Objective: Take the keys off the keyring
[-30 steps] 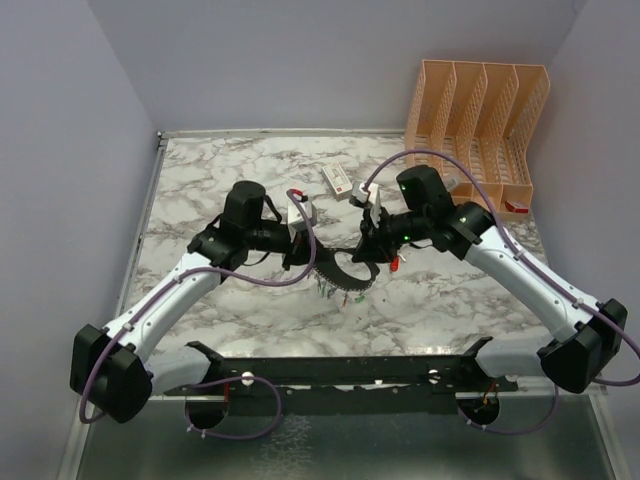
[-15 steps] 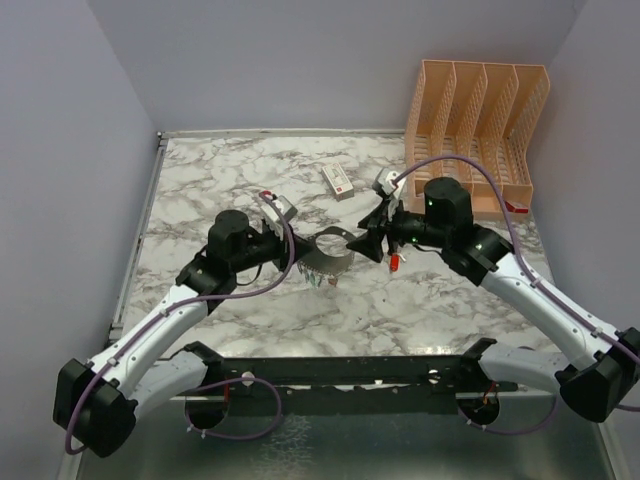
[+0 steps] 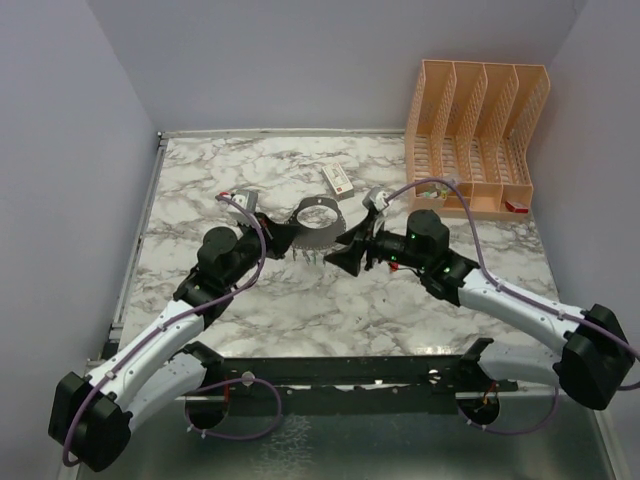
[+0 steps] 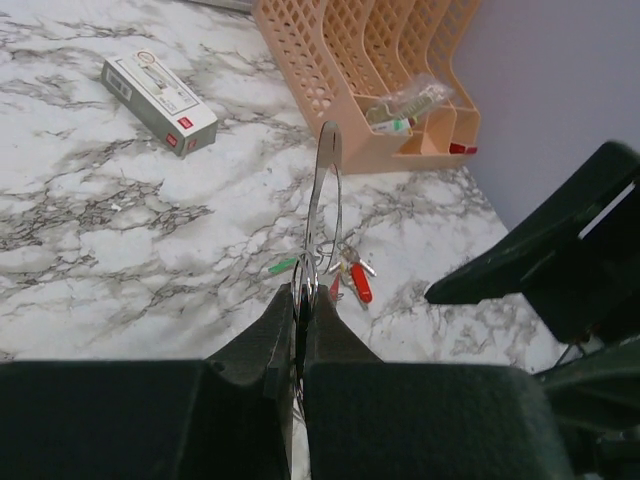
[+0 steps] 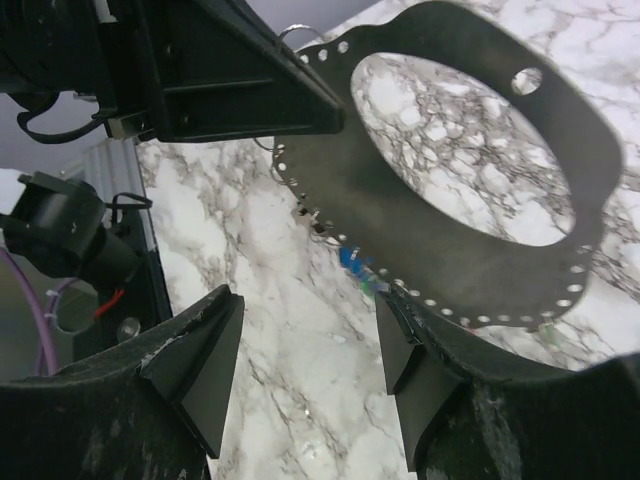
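The top view is showing both arms meeting over the middle of the table (image 3: 200, 170), with the keyring (image 3: 320, 226) sitting between them as an open loop. The left wrist view is presenting the same band edge-on, as a thin upright sliver. It is also revealing keys (image 4: 352, 277) lying loose on the table beyond the band: a red head, a green head and some pale shafts. The right wrist view is showing the band flat, with a row of small holes along its rim and blue and green heads dangling from the near edge. The red head is showing also in the top view.

The left claw (image 4: 301, 300) is pressing its fingers together on the band's left side and is carrying it. The right claw (image 5: 300, 370) is standing with its fingers spread wide, gripping nothing, just below the band's rim. Whether a finger is touching the rim cannot be told.

The box (image 3: 338, 180) is lying just behind the loop. The rack (image 3: 478, 130) is occupying the far right corner, well apart. Bare marble is lying open in front of the loop, between the arms, and at the far left.
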Robot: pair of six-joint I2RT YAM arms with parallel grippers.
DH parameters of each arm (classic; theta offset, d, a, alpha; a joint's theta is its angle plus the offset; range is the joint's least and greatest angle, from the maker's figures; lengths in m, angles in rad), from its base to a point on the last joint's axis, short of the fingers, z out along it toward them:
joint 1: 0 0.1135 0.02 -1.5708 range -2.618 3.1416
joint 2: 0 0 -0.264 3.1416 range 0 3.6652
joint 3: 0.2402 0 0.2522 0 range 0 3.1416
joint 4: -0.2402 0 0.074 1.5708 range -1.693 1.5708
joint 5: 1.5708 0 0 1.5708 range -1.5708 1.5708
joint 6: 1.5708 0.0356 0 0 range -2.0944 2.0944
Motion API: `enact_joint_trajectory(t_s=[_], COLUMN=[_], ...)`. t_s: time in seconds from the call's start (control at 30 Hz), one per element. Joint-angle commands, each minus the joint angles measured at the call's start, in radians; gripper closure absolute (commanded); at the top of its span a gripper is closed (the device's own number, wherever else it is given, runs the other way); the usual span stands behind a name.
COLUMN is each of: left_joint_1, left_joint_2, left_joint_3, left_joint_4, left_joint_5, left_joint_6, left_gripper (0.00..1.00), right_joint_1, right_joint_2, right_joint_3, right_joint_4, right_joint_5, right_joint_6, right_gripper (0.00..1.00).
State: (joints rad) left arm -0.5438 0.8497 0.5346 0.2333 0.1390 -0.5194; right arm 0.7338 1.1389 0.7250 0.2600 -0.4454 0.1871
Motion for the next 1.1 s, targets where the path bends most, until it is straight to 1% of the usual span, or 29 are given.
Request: enact_joint_trajectory(t_s=[0.0,0.13,0.27,0.47,0.57,0.8,1.07], left_joint_1=[-0.001,-0.002,-0.002,-0.002,-0.002,-0.004,-0.004], left_joint_2=[-0.025,-0.016,-0.022,-0.041,-0.044,-0.049,-0.055], left_joint_3=[0.008,0.018,0.019,0.014,0.013,0.007,-0.001], left_joint_4=[0.092,0.092,0.092,0.092,0.092,0.093,0.103], left_joint_5=[-0.122,-0.131,-0.175,-0.204,-0.21,-0.211,-0.231], left_joint_6=[-0.155,-0.232,-0.306,-0.346,-0.36,-0.393,-0.417], left_gripper=[1.0,1.0,1.0,1.0,1.0,1.0,1.0], right_joint_1=[0.07,0.133,0.169,0.223,0.243,0.254,0.259], right_joint_2=[0.083,0.151,0.213,0.307,0.349,0.401,0.447], right_joint_3=[-0.031,-0.049,-0.046,0.003,0.008,-0.012,-0.006], right_joint_4=[0.235,0.334,0.408,0.444,0.49,0.62,0.703], right_joint_5=[0.059,0.13,0.15,0.178,0.242,0.365,0.363], right_joint_6=[0.08,0.099,0.115,0.063,0.051,0.014,-0.008], right_gripper=[0.37,0.38,0.39,0.43,0.48,0.49,0.49])
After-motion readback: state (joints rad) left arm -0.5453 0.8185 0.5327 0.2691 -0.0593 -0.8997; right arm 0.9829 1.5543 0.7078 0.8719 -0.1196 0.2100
